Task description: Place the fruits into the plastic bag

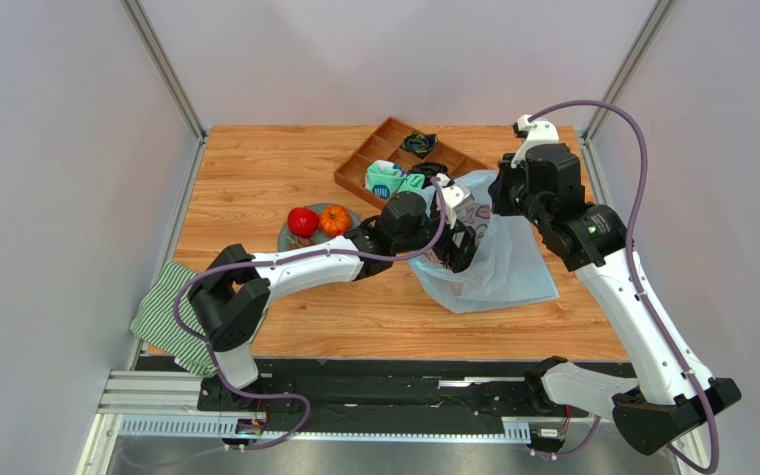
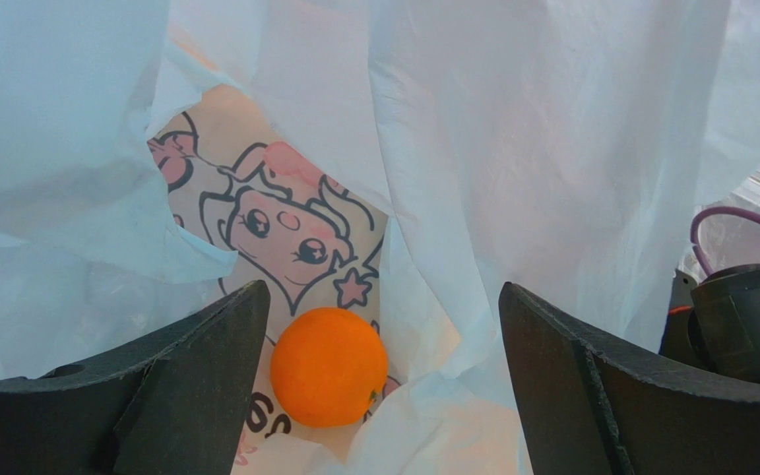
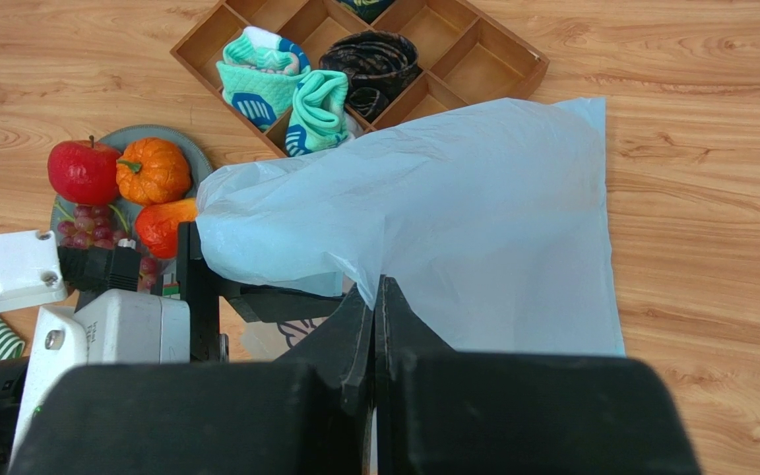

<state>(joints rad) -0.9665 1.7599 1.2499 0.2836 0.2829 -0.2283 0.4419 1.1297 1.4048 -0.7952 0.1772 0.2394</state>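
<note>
The left fingers [image 2: 206, 366] are spread wide inside the plastic bag [image 3: 473, 228] and hold nothing. An orange [image 2: 327, 366] lies on the bag's printed inner wall just beyond them. The right fingers [image 3: 349, 341] are pressed together, pinching the bag's film near its mouth. Beside the bag's mouth a grey plate [image 3: 188, 148] carries a red apple [image 3: 84, 170], a ribbed orange fruit [image 3: 154, 170], a red-orange fruit [image 3: 161, 223] and a grape bunch [image 3: 82, 230].

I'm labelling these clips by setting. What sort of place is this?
Most likely a lab robot cell, not a home: a wood-grain table walled in by plain grey panels, and two robot arms bolted to a metal rail at its near edge.
</note>
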